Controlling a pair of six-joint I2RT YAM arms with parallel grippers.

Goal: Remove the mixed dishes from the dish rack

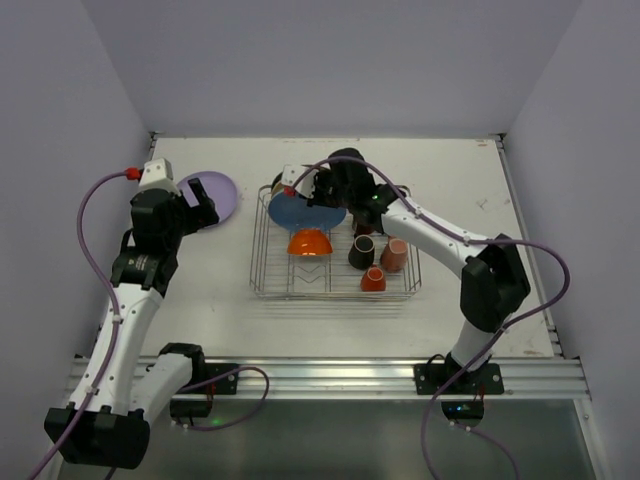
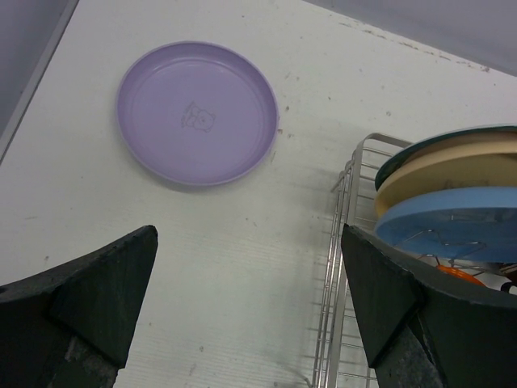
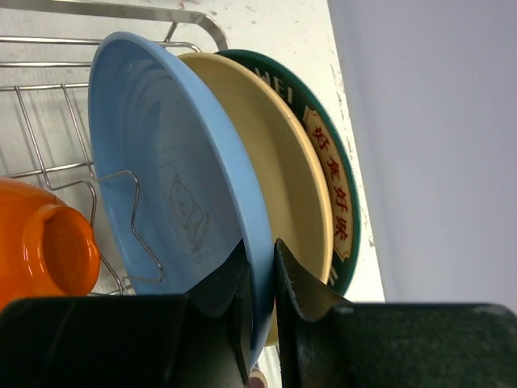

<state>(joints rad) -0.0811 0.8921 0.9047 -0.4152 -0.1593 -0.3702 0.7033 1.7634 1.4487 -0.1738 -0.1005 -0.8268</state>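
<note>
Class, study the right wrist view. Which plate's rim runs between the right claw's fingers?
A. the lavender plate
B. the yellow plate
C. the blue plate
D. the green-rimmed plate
C: the rim of the blue plate sits pinched between the two dark fingers of the right claw, with the yellow plate just behind it.

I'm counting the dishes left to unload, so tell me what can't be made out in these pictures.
- Top view: the right arm covers the far corner of the dish rack, so the maroon mug is mostly hidden.
- Right wrist view: the yellow plate hides the centre of the dark-rimmed plate. The fingers cover the lower rim of the blue plate.
- Left wrist view: the right edge cuts off the rack, and only slivers of mugs show.
</note>
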